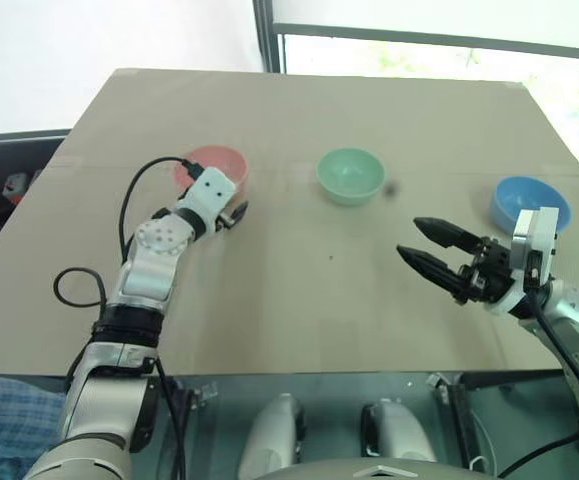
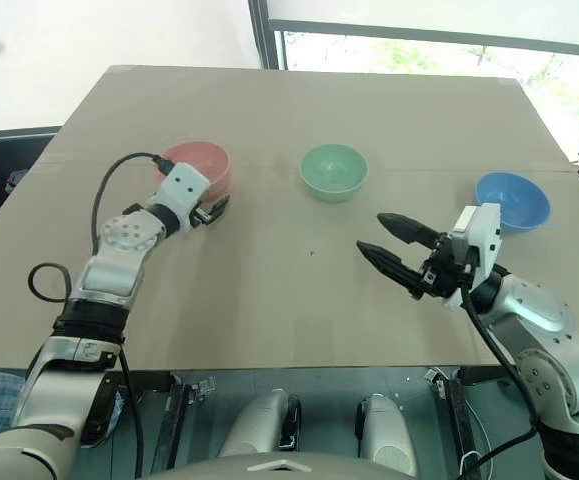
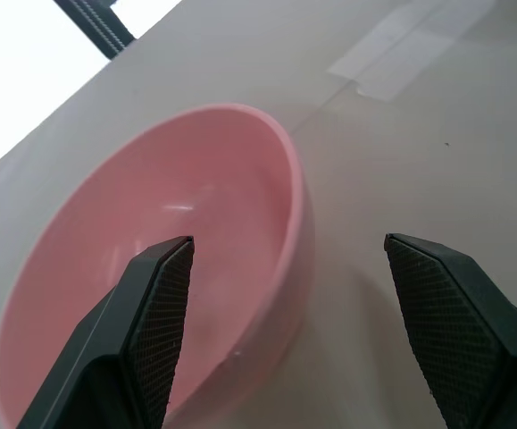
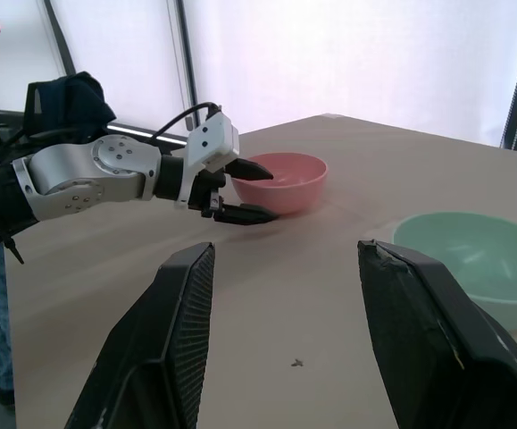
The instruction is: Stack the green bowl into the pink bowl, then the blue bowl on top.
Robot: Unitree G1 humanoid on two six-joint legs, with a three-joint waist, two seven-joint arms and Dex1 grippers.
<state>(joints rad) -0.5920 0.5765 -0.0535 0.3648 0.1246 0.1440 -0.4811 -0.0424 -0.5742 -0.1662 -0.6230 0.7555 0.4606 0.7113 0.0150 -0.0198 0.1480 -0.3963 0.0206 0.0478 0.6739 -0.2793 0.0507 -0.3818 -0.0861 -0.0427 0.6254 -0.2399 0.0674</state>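
Three bowls stand apart on the table, none stacked.
The right gripper (image 2: 381, 238) hovers nearest, jaws apart and empty; the left gripper (image 4: 251, 191), jaws apart, straddles the pink bowl's (image 1: 212, 166) rim; the green bowl (image 1: 350, 175) and blue bowl (image 1: 529, 203) sit beyond, along the table (image 1: 299, 300).

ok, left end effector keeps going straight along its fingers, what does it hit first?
Most likely the pink bowl. The left end effector is open and straddles the bowl's near rim: one finger over the inside, the other outside over the table. Depth to the wall is unclear.

Beige table (image 1: 299, 300), bright window (image 1: 439, 55), white wall (image 1: 109, 35)
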